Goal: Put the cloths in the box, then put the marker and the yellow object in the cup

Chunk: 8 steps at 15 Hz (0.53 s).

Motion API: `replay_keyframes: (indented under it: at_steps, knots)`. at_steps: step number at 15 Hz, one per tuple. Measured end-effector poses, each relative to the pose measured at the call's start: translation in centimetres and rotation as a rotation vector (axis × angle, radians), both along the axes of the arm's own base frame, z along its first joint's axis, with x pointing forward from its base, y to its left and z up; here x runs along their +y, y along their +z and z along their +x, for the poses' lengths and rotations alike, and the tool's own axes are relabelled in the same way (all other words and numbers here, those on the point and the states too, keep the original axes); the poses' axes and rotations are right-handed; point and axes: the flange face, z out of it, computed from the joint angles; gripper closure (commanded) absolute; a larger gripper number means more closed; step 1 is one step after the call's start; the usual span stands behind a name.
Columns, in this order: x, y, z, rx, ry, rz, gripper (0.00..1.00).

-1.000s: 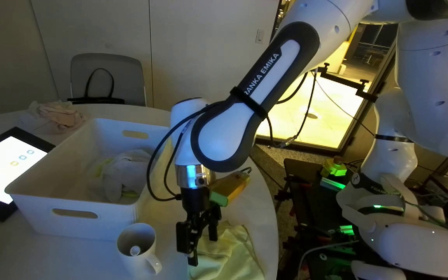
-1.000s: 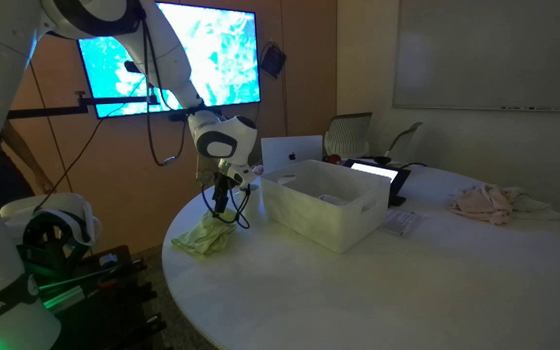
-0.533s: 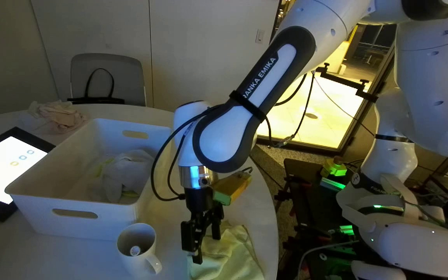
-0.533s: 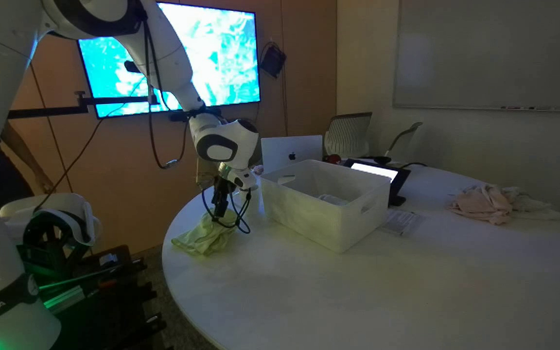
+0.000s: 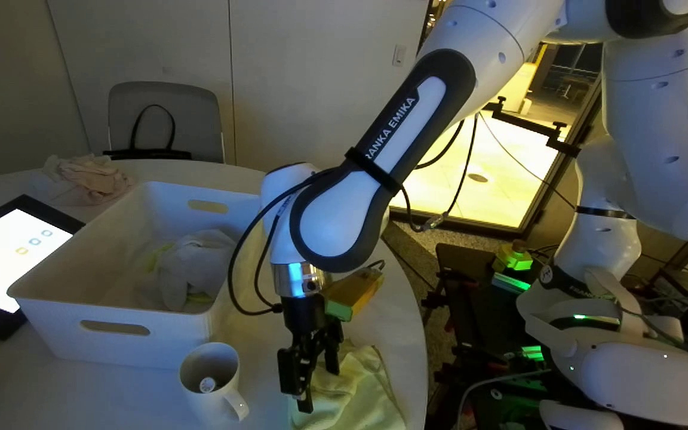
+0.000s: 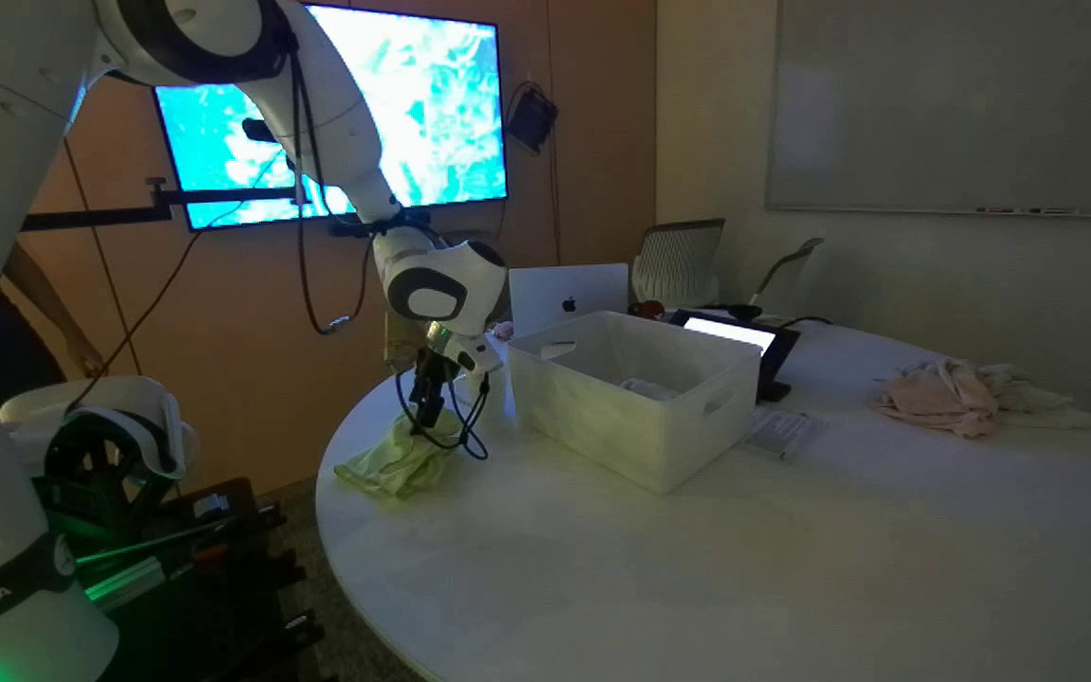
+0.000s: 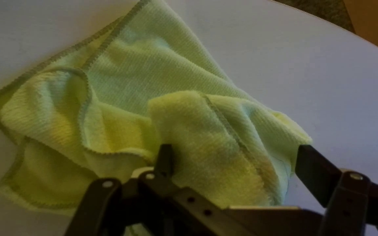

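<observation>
Pale yellow-green cloth [image 7: 123,82]: lies rumpled on the white table [image 6: 744,578], near the table's edge, one thick fold humped up
Gripper [image 7: 235,151]: points down over that cloth, jaws wide apart with the fold between them in the wrist view; nothing gripped, though whether it touches the fabric I can't say
White box [image 5: 171,340]: holds a white-grey cloth [image 5: 197,263], with bits of a bright yellow-green cloth [image 5: 199,297] poking out from under it
White mug [image 5: 203,407]: upright near a corner of the box, between box and gripper; a small round pale thing [image 5: 207,385] shows inside, which I can't name
Marker and yellow object: neither one I can pick out from where I stand
Cloth step: to my eye, picking up one cloth, with pink and whitish ones still on the table beyond the box, so the box half of the job isn't nearly done and the cup half comes after
Next grasp: calls for pinching the fold firmly, perhaps a touch lower first, then lifting high enough that no trailing corner drags across the mug, and letting go inside the box
</observation>
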Motion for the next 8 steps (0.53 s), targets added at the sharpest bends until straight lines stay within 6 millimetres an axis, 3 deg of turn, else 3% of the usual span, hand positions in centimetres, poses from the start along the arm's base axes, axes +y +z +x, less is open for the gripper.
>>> replay_keyframes:
  at_steps: [6,8]
  knots:
    - [-0.01,-0.86,0.12,0.046,-0.011,-0.002,0.79]
    - [-0.1,-0.88,0.18,0.053,-0.02,-0.006,0.86]
